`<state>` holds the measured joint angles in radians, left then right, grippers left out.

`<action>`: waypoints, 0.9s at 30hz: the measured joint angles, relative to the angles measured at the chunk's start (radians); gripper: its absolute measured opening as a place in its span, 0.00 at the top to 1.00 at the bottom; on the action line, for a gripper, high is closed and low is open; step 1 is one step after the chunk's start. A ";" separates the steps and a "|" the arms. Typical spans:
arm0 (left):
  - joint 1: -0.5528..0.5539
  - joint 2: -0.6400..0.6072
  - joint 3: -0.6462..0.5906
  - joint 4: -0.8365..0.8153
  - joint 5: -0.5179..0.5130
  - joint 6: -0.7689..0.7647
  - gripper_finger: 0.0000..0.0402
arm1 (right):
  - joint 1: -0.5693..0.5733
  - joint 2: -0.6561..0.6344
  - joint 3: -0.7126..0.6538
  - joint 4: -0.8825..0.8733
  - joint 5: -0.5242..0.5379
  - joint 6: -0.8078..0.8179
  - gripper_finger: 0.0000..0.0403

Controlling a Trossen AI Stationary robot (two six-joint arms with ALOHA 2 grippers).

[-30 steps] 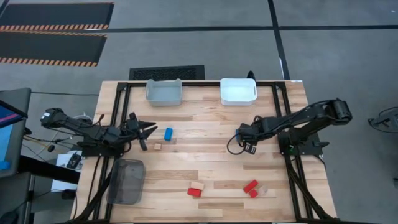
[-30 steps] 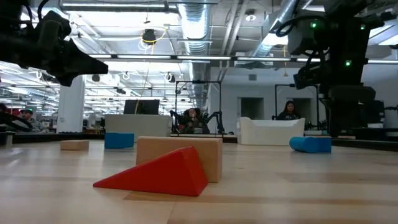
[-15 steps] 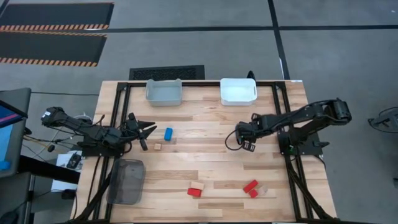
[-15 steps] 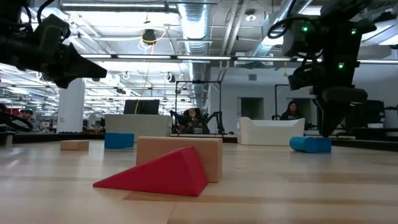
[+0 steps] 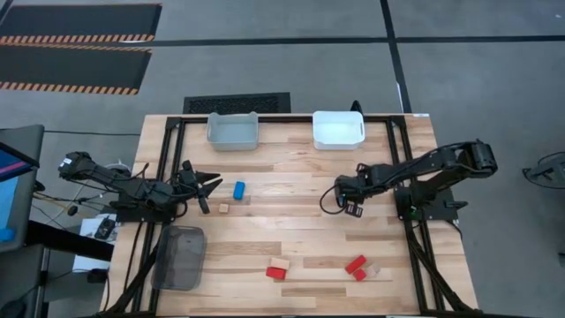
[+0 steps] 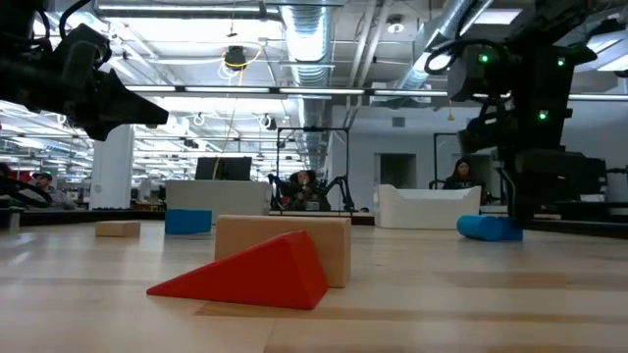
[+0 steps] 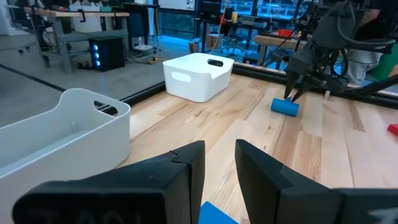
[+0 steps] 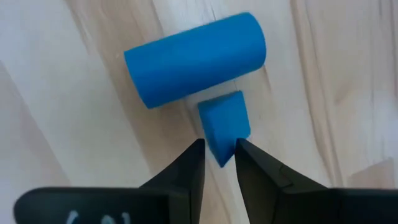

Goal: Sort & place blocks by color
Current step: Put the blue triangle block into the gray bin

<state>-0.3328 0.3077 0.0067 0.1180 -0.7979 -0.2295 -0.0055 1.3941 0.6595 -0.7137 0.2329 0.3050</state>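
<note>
The right gripper [image 8: 216, 155], right of the table's middle, is closing on a small blue block [image 8: 224, 126] beside a blue cylinder [image 8: 195, 60], while the left gripper [image 7: 217, 163] waits with fingers narrowly apart near another blue block [image 5: 238, 189].

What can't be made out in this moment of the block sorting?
- High view: the blue cylinder and small blue piece are hidden beneath the right gripper.
- Right wrist view: whether the fingers touch the small blue piece; its near end is covered.
- Low view: the tan block is partly hidden by the red wedge.
</note>
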 joint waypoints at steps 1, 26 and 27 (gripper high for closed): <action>0.000 0.000 0.000 0.001 0.000 0.000 0.80 | 0.000 0.000 -0.009 0.012 0.000 0.000 0.73; 0.001 0.000 0.000 0.000 -0.002 -0.044 0.80 | 0.003 -0.193 -0.043 0.060 0.070 0.000 0.97; 0.001 0.000 0.000 -0.001 -0.002 -0.049 0.80 | 0.003 -0.216 -0.042 0.063 0.071 0.000 0.98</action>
<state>-0.3321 0.3079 0.0067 0.1169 -0.8003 -0.2783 -0.0029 1.1781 0.6170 -0.6508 0.3044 0.3054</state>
